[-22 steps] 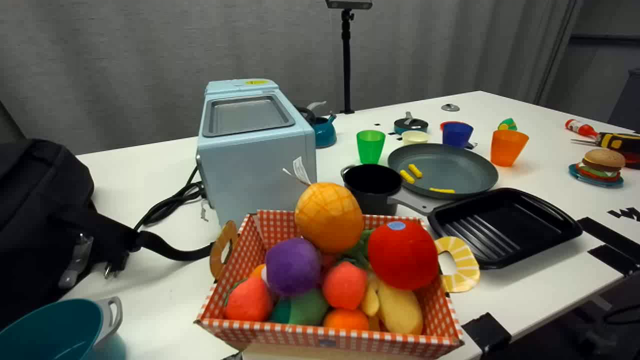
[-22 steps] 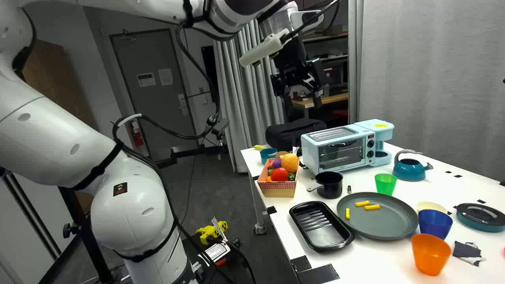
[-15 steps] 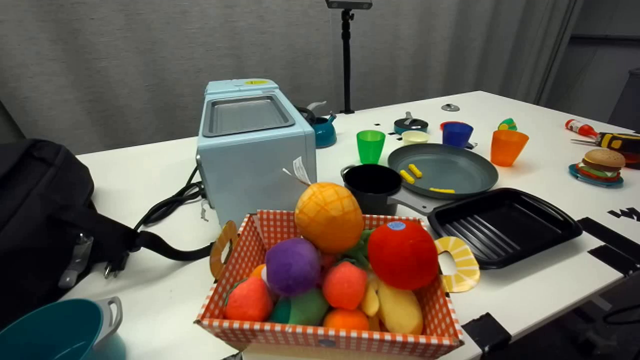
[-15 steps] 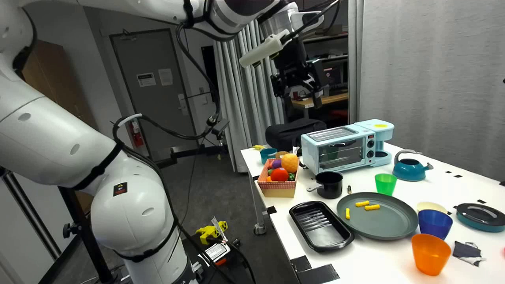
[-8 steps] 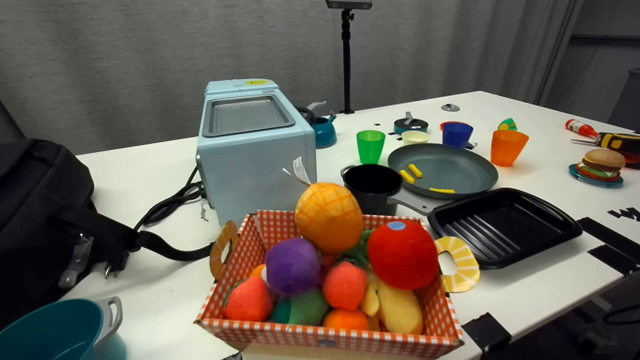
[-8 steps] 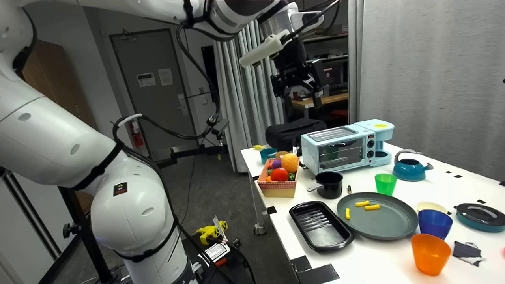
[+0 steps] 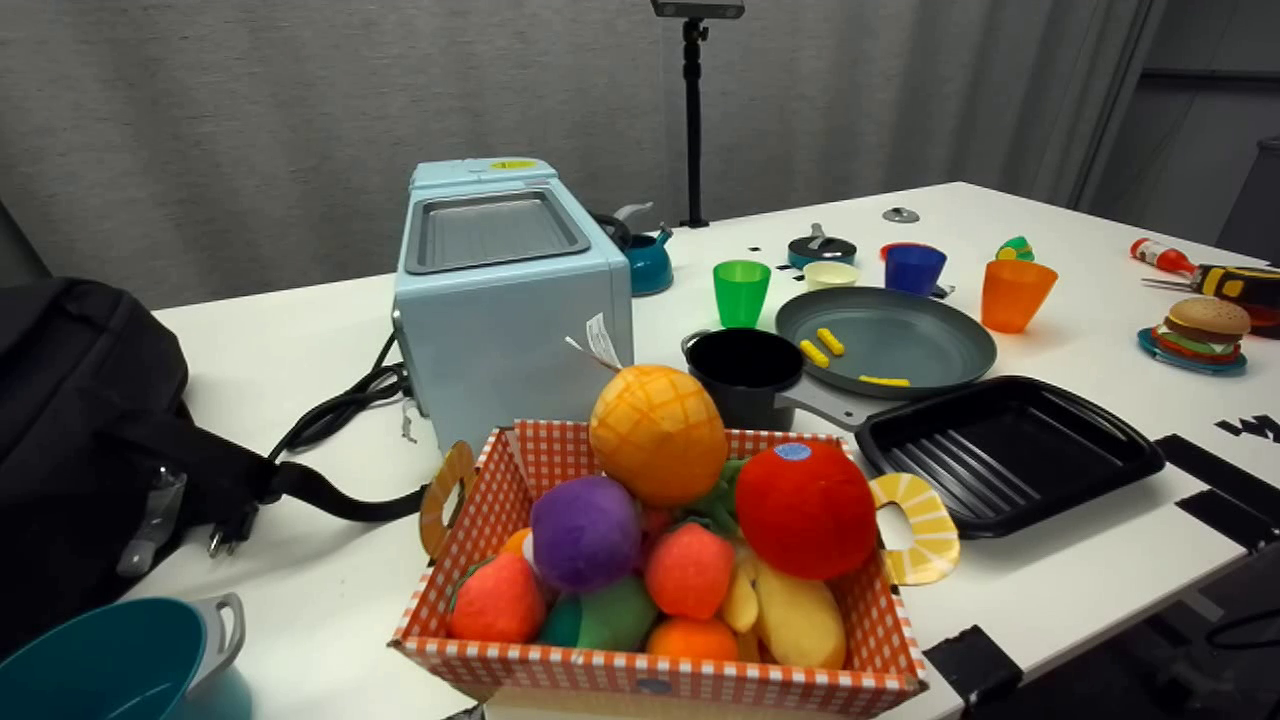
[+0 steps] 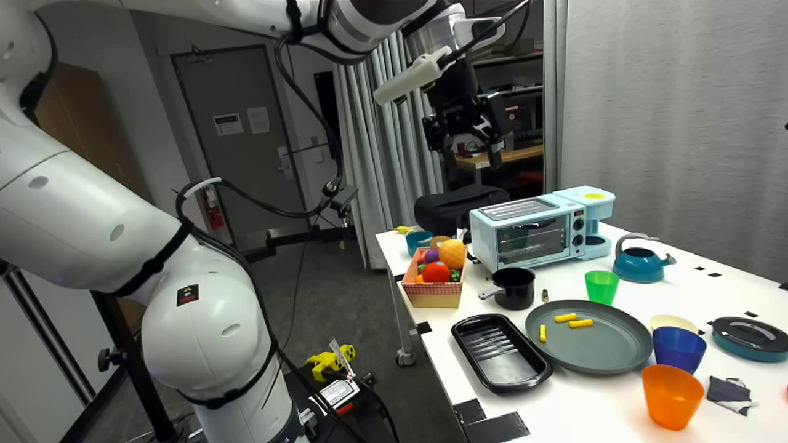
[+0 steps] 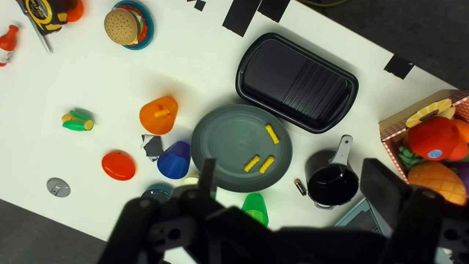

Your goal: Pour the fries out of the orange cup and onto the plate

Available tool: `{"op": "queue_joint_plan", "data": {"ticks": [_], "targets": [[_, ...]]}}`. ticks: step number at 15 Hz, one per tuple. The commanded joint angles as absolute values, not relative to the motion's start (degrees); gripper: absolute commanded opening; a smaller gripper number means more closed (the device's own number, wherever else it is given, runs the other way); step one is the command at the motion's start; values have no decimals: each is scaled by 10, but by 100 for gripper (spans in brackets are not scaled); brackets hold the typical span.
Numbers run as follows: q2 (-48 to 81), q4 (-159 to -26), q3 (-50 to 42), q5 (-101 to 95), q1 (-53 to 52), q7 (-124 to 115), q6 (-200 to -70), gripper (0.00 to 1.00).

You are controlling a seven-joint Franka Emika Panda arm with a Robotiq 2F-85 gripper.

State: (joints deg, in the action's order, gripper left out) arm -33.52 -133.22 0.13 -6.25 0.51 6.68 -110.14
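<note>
The table [image 9: 190,66] bears the plate [image 9: 227,139], just beside the tray [image 9: 278,69]. The gripper [image 9: 293,171] hangs high above, its jaws spread wide. The orange cup [image 9: 154,123] stands upright near the blue cup [image 9: 173,164], apart from the plate. Three fries [image 9: 272,134] lie on the plate; what looks like another fry [image 9: 162,113] shows, unclearly, in the orange cup.

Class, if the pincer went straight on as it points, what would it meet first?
Probably the black ridged tray: the pincer points down in an exterior view, with the tray roughly along that line. Depth is unclear, so the plate might come first.
</note>
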Motion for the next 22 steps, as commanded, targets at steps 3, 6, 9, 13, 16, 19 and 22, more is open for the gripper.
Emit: {"op": "queue_joint_plan", "data": {"ticks": [3,6,9,13,16,19,22], "targets": [[-326,-1325,-12,-63,5,69,-1099,100],[-309,-1320,-36,-70,20,77,-1104,100],[-268,-1332,-57,-72,40,63,-1143,100],[-187,-1347,-92,-67,67,61,-1247,100],[-108,-1340,-107,-62,81,59,-1312,100],[-30,-1320,-112,-56,90,49,-1347,100],[-34,-1336,-109,-61,93,49,-1347,100]]}}
